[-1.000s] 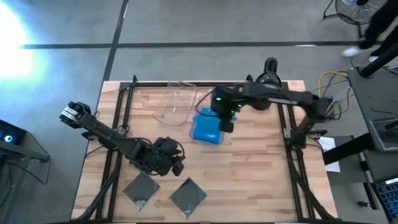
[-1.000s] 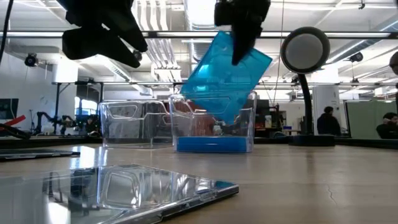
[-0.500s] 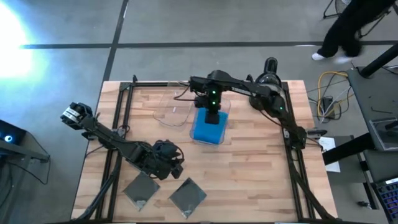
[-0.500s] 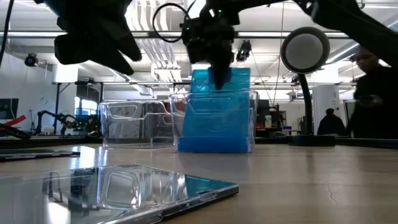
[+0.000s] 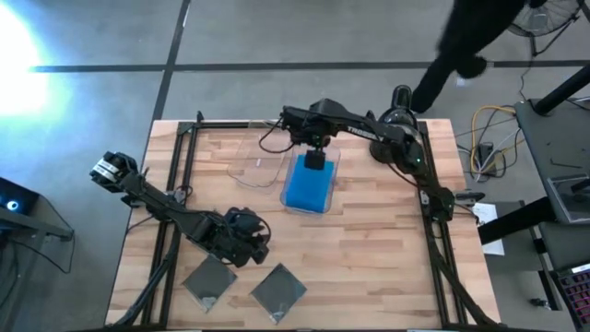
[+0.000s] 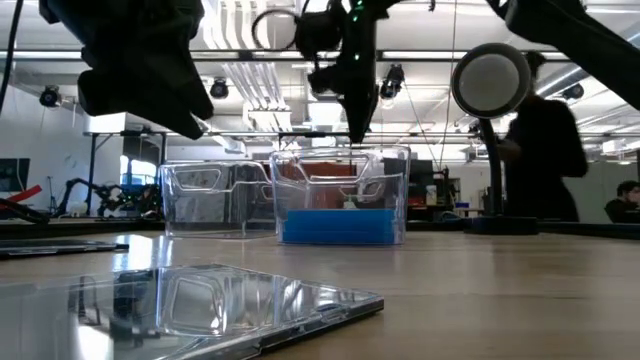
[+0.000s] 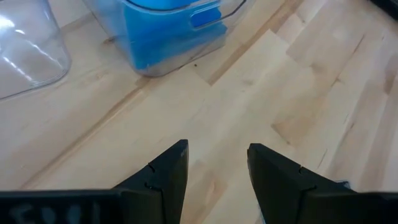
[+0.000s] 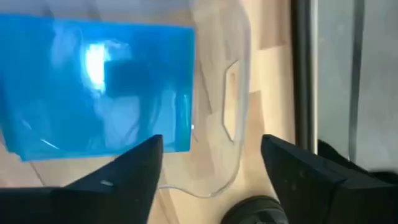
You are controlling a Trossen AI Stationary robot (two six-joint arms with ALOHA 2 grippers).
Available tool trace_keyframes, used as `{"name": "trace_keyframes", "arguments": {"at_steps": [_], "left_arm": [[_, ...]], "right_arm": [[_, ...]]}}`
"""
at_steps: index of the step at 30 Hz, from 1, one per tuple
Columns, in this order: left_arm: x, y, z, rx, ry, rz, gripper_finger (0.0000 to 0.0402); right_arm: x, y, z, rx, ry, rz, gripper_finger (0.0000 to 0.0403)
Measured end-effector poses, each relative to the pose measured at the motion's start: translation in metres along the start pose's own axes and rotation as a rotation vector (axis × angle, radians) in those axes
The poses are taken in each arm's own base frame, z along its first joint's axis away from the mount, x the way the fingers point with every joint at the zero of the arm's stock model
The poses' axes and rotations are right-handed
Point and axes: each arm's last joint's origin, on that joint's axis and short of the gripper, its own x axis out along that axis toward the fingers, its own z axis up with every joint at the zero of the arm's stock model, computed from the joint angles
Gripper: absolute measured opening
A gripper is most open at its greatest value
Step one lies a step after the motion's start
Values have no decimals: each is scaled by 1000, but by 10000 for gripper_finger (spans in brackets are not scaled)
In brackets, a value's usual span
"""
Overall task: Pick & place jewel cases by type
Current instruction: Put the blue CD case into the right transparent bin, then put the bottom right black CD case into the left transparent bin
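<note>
Dark grey jewel cases are lying on the bench at its near edge. Just beyond, the left gripper is hovering, fingers apart, holding nothing. Farther off, the blue jewel cases are lying in the right clear bin, below the right gripper, whose fingers are spreading wide and empty.

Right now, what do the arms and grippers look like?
Both arms are dark, near-black jointed links. The right gripper has a looped black cable near its wrist and a small green light. The left gripper has two dark, wedge-shaped fingers; that arm's outer end carries a pale, silvery fitting.
</note>
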Motion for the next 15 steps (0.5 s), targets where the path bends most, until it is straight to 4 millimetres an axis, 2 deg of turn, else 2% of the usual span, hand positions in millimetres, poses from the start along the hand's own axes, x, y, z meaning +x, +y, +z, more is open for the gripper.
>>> {"name": "trace_keyframes", "arguments": {"at_steps": [5,6,8,11,15], "left_arm": [[-1,4,-1,4,17,39,147],[-2,6,-1,-8,23,55,147],[-5,12,-2,-34,43,109,147],[-8,21,-6,-70,136,168,147],[-6,20,-21,-8,336,90,147]], "right_arm": [[-30,-1,-4,125,-122,-179,295],[-38,0,-5,144,-162,-129,296],[-52,4,-10,186,-218,95,296],[-62,18,-18,220,-191,428,289],[-54,57,-26,153,-67,494,278]]}}
